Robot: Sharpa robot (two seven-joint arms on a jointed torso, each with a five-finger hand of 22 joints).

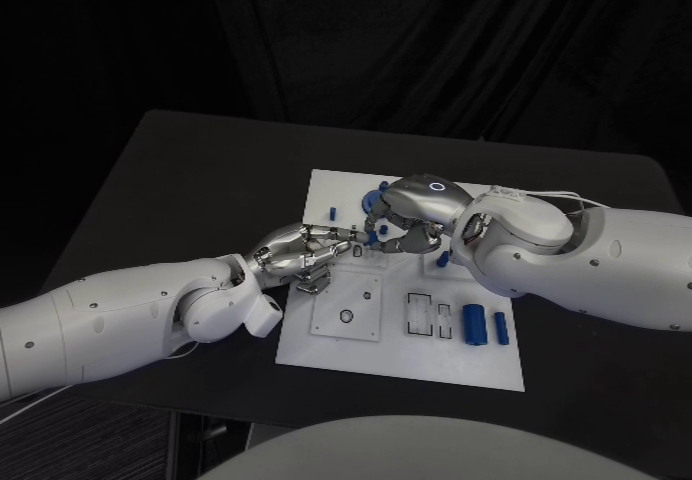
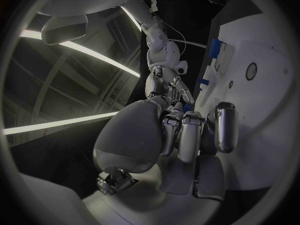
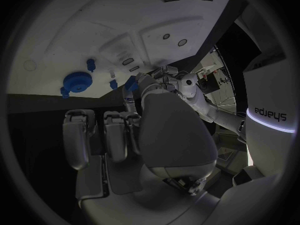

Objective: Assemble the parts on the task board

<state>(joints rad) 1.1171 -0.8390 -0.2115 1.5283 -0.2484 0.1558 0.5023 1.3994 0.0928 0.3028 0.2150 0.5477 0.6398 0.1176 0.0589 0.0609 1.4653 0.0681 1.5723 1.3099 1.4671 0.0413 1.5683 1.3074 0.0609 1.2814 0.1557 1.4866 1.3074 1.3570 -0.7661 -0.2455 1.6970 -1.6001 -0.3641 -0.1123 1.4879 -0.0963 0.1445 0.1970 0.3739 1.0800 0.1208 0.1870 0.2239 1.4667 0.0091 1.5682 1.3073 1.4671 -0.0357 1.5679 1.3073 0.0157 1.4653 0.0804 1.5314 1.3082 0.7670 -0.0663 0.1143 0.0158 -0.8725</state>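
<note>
The white task board [image 1: 433, 355] lies mid-table. My left hand [image 1: 300, 250] and right hand [image 1: 414, 212] meet fingertip to fingertip over the board's upper left part. A small blue part [image 1: 371, 237] sits between them. In the right wrist view this blue part [image 3: 131, 83] lies at the right hand's fingertips [image 3: 145, 83], which seem to pinch it. My right hand's fingers [image 3: 106, 135] are curled. A blue gear [image 1: 374, 199] and a small blue peg [image 1: 333, 212] stand on the board behind the hands.
Two blue cylinders [image 1: 473, 322] [image 1: 500, 328] lie at the board's right side beside rectangular slots [image 1: 418, 312]. A round hole [image 1: 346, 317] is in a raised plate near my left hand. Black table [image 1: 188, 170] surrounds the board.
</note>
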